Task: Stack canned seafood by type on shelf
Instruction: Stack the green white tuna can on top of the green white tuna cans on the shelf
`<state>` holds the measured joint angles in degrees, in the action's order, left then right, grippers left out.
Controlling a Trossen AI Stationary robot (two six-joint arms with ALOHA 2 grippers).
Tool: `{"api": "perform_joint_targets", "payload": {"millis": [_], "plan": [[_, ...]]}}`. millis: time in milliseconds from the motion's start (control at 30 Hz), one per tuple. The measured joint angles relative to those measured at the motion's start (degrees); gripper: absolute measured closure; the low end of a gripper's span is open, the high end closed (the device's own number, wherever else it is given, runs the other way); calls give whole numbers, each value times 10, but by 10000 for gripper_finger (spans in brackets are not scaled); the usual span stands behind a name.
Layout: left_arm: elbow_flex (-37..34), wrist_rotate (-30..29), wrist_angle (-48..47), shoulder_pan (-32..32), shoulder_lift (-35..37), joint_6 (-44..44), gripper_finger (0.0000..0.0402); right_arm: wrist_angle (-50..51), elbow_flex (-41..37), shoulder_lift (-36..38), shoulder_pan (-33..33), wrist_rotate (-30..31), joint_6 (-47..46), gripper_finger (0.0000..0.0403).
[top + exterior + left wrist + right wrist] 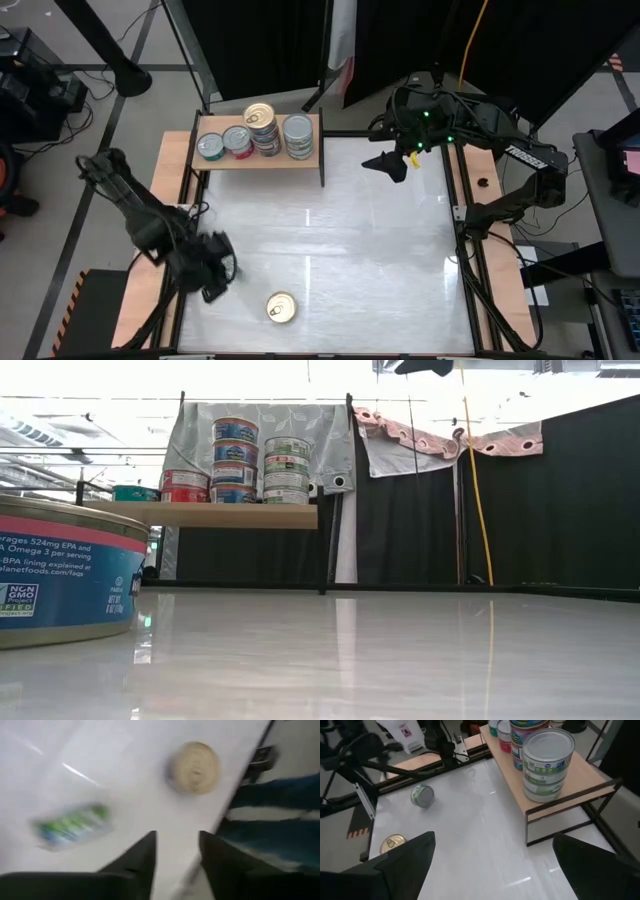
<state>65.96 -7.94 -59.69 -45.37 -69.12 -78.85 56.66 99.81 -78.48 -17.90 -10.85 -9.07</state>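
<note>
High view: two tins loose on the table, the rest on the shelf

High view showed the white table with the shelf standing at its far left corner, light wood on dark legs. On the shelf sat the canned seafood: a green-labelled stack at the end nearest the right arm, a taller blue-and-red stack beside it, then lower red tins and one teal tin.

Right claw hung above the table's far right side, just off the shelf's end, its fingers wide apart and holding nothing.

Left claw was moving well above the table at the near left edge, fingers a little apart, nothing between them.

A green-labelled tin lay on its side near the left claw. A gold-lidded tin stood upright near the front edge.
</note>
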Motion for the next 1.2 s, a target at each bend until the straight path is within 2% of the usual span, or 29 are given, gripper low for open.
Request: {"api": "perform_joint_targets", "payload": {"millis": [167, 267, 400, 600, 767, 900, 1033, 1200], "plan": [[4, 0, -173, 54, 33, 242, 136, 0, 0, 2, 2, 0, -67, 7], [-2, 0, -260, 76, 41, 369, 87, 0, 0, 6, 12, 0, -103, 7], [-46, 7, -244, 99, 61, 516, 56, -1, 0, 10, 34, 5, -137, 7], [-120, 53, -138, 116, 73, 613, 47, -3, 0, 10, 68, 11, -193, 7], [-162, 77, -45, 116, 72, 661, 47, -3, 0, 10, 104, 62, -221, 7], [-200, 75, 17, 116, 69, 677, 47, -11, 0, 7, 118, 94, -244, 7], [-240, 95, 74, 116, 66, 676, 52, -37, 0, 1, 126, 99, -265, 7], [-266, 102, 97, 112, 64, 676, 88, -52, 0, -4, 139, 107, -277, 7]]}}
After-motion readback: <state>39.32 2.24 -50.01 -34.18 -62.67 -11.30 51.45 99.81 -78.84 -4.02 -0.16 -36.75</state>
